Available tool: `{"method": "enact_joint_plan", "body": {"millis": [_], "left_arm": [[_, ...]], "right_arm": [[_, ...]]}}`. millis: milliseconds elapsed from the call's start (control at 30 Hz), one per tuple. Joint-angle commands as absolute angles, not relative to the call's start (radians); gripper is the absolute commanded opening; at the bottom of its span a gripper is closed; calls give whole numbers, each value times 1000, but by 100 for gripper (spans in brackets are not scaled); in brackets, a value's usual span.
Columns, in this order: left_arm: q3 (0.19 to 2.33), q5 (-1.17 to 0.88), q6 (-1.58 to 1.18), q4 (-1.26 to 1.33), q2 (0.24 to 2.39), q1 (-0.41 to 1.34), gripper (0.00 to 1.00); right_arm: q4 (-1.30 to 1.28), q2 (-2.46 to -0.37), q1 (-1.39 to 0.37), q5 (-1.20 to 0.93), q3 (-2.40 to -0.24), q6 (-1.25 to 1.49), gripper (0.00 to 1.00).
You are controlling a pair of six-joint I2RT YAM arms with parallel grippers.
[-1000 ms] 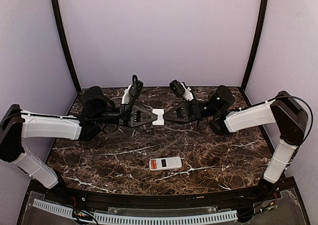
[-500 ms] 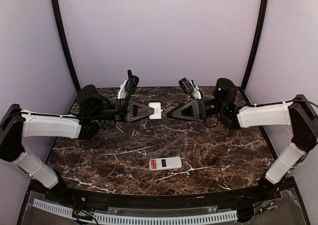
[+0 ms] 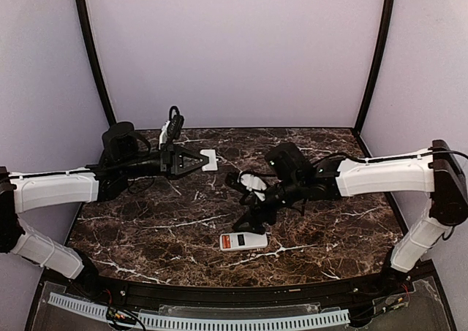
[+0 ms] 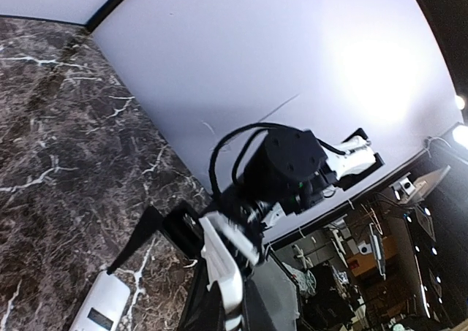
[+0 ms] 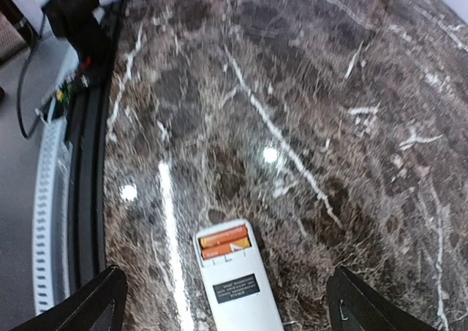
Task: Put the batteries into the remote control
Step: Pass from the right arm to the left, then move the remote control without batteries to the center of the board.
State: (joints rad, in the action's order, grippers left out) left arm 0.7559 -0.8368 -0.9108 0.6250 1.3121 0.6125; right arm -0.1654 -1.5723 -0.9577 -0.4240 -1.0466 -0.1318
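The remote control [image 3: 243, 241] lies flat on the glossy, marble-patterned table top [image 3: 139, 232], at 6 o'clock from table centre and near the front edge. It rests back-side up. The right wrist view shows a smooth white rectangular shell with a dark label and an open bay at one end. In that bay the batteries [image 5: 224, 242], two shiny orange-copper cylinders, sit side by side. Both cells therefore appear seated, and the bay is uncovered. The right gripper [image 3: 251, 220] hangs just at 12 o'clock of the remote, jaws spread wide and empty, probably placed to steady the handset. The left gripper [image 3: 197, 160], at 10 o'clock, pinches a thin flat white plate [image 3: 209, 160], apparently the bay cover, well apart from the remote pending refitting.
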Motion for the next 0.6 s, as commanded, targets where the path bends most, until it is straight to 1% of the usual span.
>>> {"method": "enact_joint_plan", "body": {"millis": [0,33,133,300,467,567], "left_arm": [[742,-746,-812,389,1253,578,0],[747,-710,-790,315,1242,572,0],[753,-672,-731,226,1231,560,0],[725,-724,-714,213,1251,542,0],[718,-816,-698,203,1296,541,0],[723,-833,-676,164,1313,541,0]], "right_arm": [[-358,-1657,-1007,-225,-1081,-337,95],[-361,-1670,-1008,-227,-1080,-348,96],[-386,-1719,-1011,-242,-1096,-373,96],[-418,-1812,-1019,-193,-1104,-402,97],[-410,-1847,-1017,-186,-1099,-415,96],[-394,-1857,-1015,-189,-1095,-413,95]]}}
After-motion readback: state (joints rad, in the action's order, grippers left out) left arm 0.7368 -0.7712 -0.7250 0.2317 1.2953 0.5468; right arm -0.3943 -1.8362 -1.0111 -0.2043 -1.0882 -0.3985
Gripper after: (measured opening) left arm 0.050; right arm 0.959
